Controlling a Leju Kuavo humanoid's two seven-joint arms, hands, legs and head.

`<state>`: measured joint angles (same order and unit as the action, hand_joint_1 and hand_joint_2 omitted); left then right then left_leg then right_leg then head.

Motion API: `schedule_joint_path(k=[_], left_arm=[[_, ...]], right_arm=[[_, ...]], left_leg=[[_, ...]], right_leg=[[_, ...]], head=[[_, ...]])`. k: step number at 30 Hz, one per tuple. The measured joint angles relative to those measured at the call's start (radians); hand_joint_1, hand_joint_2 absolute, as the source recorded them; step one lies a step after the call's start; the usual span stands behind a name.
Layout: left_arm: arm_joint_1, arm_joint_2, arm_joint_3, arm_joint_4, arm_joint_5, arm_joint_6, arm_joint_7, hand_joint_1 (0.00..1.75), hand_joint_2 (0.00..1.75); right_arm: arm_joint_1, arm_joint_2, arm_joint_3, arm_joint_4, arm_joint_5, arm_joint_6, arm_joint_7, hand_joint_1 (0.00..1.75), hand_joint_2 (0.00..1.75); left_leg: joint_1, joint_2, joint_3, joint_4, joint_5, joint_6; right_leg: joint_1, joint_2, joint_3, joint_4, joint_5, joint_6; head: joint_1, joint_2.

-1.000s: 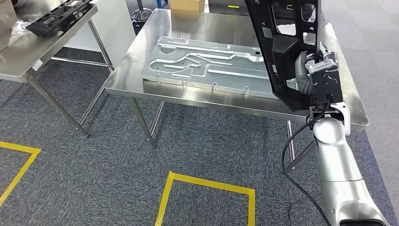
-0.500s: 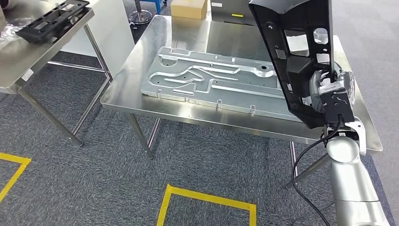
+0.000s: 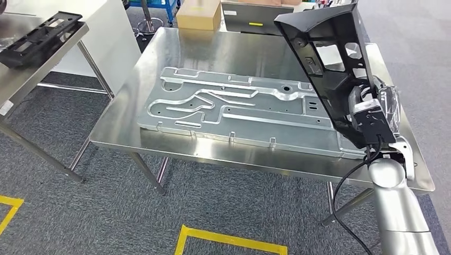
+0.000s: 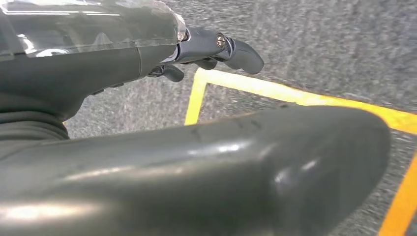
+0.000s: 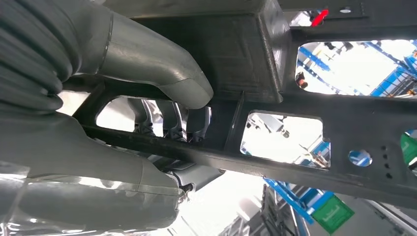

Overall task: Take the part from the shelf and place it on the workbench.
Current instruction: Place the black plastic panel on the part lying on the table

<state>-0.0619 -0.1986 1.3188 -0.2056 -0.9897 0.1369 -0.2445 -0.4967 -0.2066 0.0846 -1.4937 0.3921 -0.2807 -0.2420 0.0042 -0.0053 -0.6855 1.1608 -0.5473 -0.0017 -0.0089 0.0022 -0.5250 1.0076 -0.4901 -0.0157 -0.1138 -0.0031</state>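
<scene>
Looking down from the head camera, I see my right hand (image 3: 367, 109) clenched around the lower end of a long black plastic frame part with rectangular cut-outs (image 3: 330, 64), which stands steeply tilted in the air, its upper end leaning toward eleven o'clock from the hand. The part rises from the hand at about three o'clock in my view and hangs over the right-hand end of a shiny stainless-steel workbench on thin legs (image 3: 213, 50); I cannot tell whether its bottom edge touches the bench top. Just to nine o'clock of the held part, a large flat stamped sheet-metal panel with raised channels (image 3: 234, 109) lies on the bench, its right end passing close beneath the part. From the right wrist camera I see the thick grey thumb (image 5: 162, 69) pressed against one face of the black part (image 5: 344, 128) and the darker fingers (image 5: 172, 120) wrapped behind a bar of the frame, so the grasp is firm on that bar. My left hand (image 4: 206, 46) hangs over grey carpet with a yellow tape line (image 4: 275, 91), fingers loosely curled with nothing in them that I can see. At ten o'clock a second steel table (image 3: 37, 66) carries another black slotted plastic part (image 3: 40, 38), well apart from my hand. A brown cardboard box (image 3: 199, 14) sits at table height at the bench's far edge at twelve o'clock.
</scene>
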Motion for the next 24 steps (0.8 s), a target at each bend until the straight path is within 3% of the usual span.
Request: schedule_joint_path(k=[2,3,5,7,9,11,12,13,14,15,16,18,19,22,24], left_arm=[[0.002,0.004,-0.001,0.000,-0.003,-0.002,0.000,0.00,0.00],[0.003,0.006,-0.001,0.000,-0.004,-0.004,0.000,0.00,0.00],[0.003,0.007,-0.003,0.000,-0.006,-0.008,0.000,0.00,0.00],[0.001,0.007,-0.004,0.000,-0.007,-0.013,-0.002,0.00,0.00],[-0.002,0.007,-0.004,0.000,-0.009,-0.017,-0.004,0.00,0.00],[-0.004,0.008,-0.004,0.000,-0.013,-0.019,-0.005,0.00,0.00],[-0.004,0.007,-0.005,0.000,-0.014,-0.021,-0.005,0.00,0.00],[-0.003,0.007,-0.005,0.000,-0.016,-0.022,-0.005,0.00,0.00],[-0.003,0.007,-0.006,0.000,-0.018,-0.023,-0.004,0.00,0.00],[-0.002,0.007,-0.007,0.000,-0.020,-0.024,-0.004,0.00,0.00],[-0.002,0.007,-0.008,0.000,-0.022,-0.026,-0.003,0.00,0.00],[-0.004,0.008,-0.010,0.000,-0.025,-0.029,-0.001,0.00,0.00],[-0.005,0.008,-0.011,0.000,-0.025,-0.030,0.000,0.00,0.00],[-0.010,0.010,-0.013,0.000,-0.026,-0.031,-0.001,0.00,0.00],[-0.015,0.011,-0.014,0.000,-0.026,-0.031,-0.004,0.00,0.00]], right_arm=[[0.006,0.003,-0.001,-0.004,0.008,-0.001,0.002,1.75,1.75],[0.010,0.004,-0.002,-0.006,0.010,-0.001,0.003,1.75,1.75],[0.016,0.005,-0.006,-0.013,0.017,-0.001,0.006,1.75,1.75],[0.016,0.004,-0.013,-0.018,0.023,0.001,0.006,1.75,1.75],[0.015,0.003,-0.018,-0.018,0.028,0.004,0.006,1.75,1.75],[0.018,0.002,-0.021,-0.016,0.040,0.008,0.005,1.75,1.75],[0.021,0.002,-0.022,-0.014,0.051,0.009,0.005,1.75,1.75],[0.023,0.003,-0.022,-0.011,0.064,0.010,0.006,1.75,1.75],[0.024,0.003,-0.021,-0.008,0.083,0.010,0.007,1.75,1.75],[0.024,0.003,-0.020,-0.004,0.104,0.009,0.009,1.75,1.75],[0.024,0.004,-0.017,0.003,0.130,0.008,0.012,1.75,1.75],[0.019,0.008,-0.007,0.019,0.192,0.007,0.022,1.75,1.75],[0.013,0.012,0.002,0.028,0.228,0.006,0.027,1.75,1.75],[-0.021,0.032,0.035,0.055,0.330,0.011,0.043,1.75,1.75],[-0.045,0.050,0.062,0.084,0.402,0.016,0.059,1.75,1.75]], left_leg=[[-0.011,-0.004,0.011,-0.106,0.128,0.019],[-0.015,-0.005,0.015,-0.133,0.164,0.025],[-0.016,-0.007,0.031,-0.147,0.165,0.032],[-0.013,-0.007,0.057,-0.159,0.160,0.041],[-0.010,-0.006,0.079,-0.164,0.150,0.047],[-0.009,-0.008,0.099,-0.165,0.130,0.048],[-0.009,-0.009,0.111,-0.164,0.119,0.047],[-0.008,-0.011,0.126,-0.164,0.107,0.046],[-0.007,-0.013,0.142,-0.164,0.095,0.043],[-0.006,-0.014,0.156,-0.164,0.082,0.040],[-0.006,-0.016,0.170,-0.160,0.069,0.036],[-0.007,-0.019,0.179,-0.160,0.048,0.023],[-0.009,-0.019,0.182,-0.156,0.043,0.016],[-0.008,-0.014,0.176,-0.122,0.039,-0.001],[-0.005,-0.008,0.127,-0.028,0.008,-0.010]], right_leg=[[0.004,0.004,0.024,0.000,-0.024,0.006],[0.004,0.006,0.032,0.001,-0.032,0.011],[0.004,0.010,0.042,0.009,-0.035,0.024],[0.002,0.008,0.025,0.058,-0.028,0.032],[-0.002,0.006,-0.039,0.165,-0.045,0.041],[-0.007,0.004,-0.123,0.263,-0.106,0.051],[-0.009,0.004,-0.153,0.280,-0.135,0.055],[-0.012,0.003,-0.169,0.269,-0.146,0.059],[-0.014,0.002,-0.171,0.229,-0.128,0.061],[-0.015,0.001,-0.166,0.169,-0.077,0.061],[-0.015,0.000,-0.161,0.103,-0.001,0.059],[-0.011,-0.003,-0.156,0.024,0.107,0.044],[-0.009,-0.003,-0.158,0.012,0.126,0.035],[-0.012,-0.001,-0.141,0.007,0.117,0.012],[-0.012,-0.004,-0.125,0.004,0.107,0.000]], head=[[0.000,0.000],[0.000,0.000],[0.000,0.000],[0.000,0.000],[0.000,0.000],[0.000,0.000],[0.000,0.000],[0.000,0.000],[0.000,0.000],[0.000,0.000],[0.000,0.000],[0.001,0.000],[0.000,0.000],[0.000,0.000],[0.000,0.000]])
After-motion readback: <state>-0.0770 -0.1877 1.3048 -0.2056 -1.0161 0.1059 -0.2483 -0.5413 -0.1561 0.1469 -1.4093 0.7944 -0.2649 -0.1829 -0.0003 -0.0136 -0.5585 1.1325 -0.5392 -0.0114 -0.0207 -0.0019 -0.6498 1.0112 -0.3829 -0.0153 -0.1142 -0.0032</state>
